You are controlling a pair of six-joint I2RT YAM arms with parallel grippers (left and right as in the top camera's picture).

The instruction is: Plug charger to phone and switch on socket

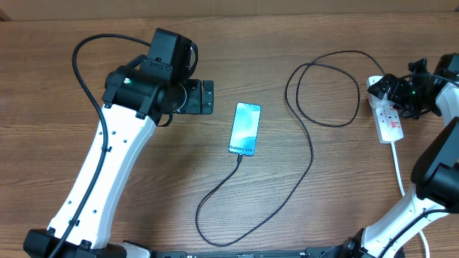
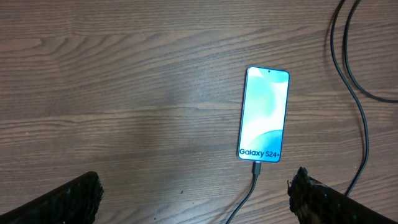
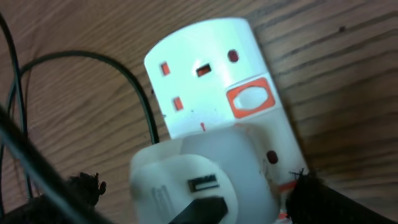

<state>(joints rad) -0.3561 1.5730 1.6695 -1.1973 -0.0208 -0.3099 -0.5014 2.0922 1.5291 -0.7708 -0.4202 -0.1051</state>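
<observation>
The socket [image 3: 211,43] is to be switched on squarely beside the plug [image 3: 186,163] by the right tool [image 3: 196,196], wide open, empty.

The phone [image 2: 264,115] below me glows pale blue fading to white, with dark lettering along its bottom edge. The worktop [image 2: 124,81] around it is brown wood grain. The charger [image 2: 254,177] leaving it is black. Off to its right, the socket [image 3: 211,68] is white with an orange-red switch [image 3: 250,98]. My left end effector [image 2: 196,186] is black.
</observation>
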